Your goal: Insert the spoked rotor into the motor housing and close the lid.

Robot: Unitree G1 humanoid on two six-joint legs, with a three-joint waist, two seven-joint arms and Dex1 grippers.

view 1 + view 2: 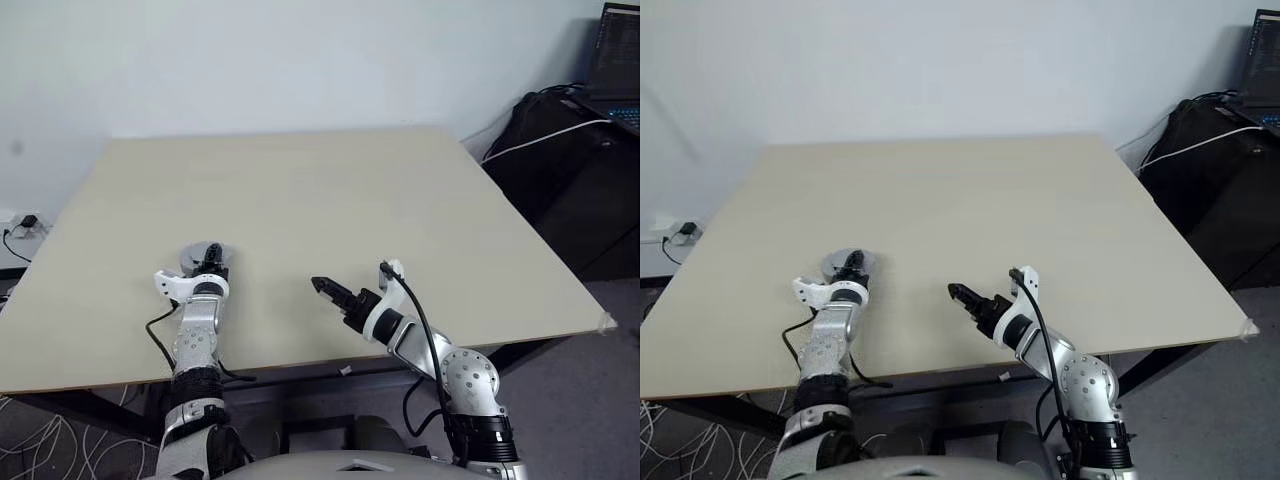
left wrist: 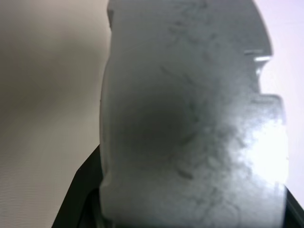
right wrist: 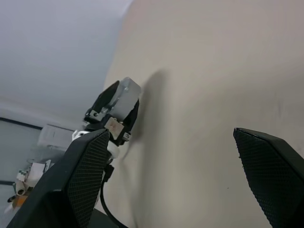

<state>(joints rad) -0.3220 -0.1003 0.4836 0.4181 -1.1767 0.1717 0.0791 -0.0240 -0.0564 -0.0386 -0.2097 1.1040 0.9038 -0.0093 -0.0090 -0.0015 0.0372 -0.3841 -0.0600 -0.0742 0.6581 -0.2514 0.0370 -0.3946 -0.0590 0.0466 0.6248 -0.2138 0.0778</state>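
Note:
My left gripper [image 1: 208,260] is shut on the motor housing, a light grey round body held low over the near left part of the beige table [image 1: 330,190]. The left wrist view looks straight onto the motor housing's [image 2: 190,118] grey side from very close. In the right wrist view the motor housing sits between the left gripper's black fingers [image 3: 105,102]. My right gripper [image 1: 322,287] hovers near the table's front middle, pointing left, open with nothing between its fingers [image 3: 83,175]. The spoked rotor is out of view.
The table's front edge [image 1: 300,365] runs just under both wrists. A black bag [image 1: 560,150] with a white cable and a laptop [image 1: 618,60] stand past the table's right side. A power strip [image 1: 25,225] and cables lie on the floor at the left.

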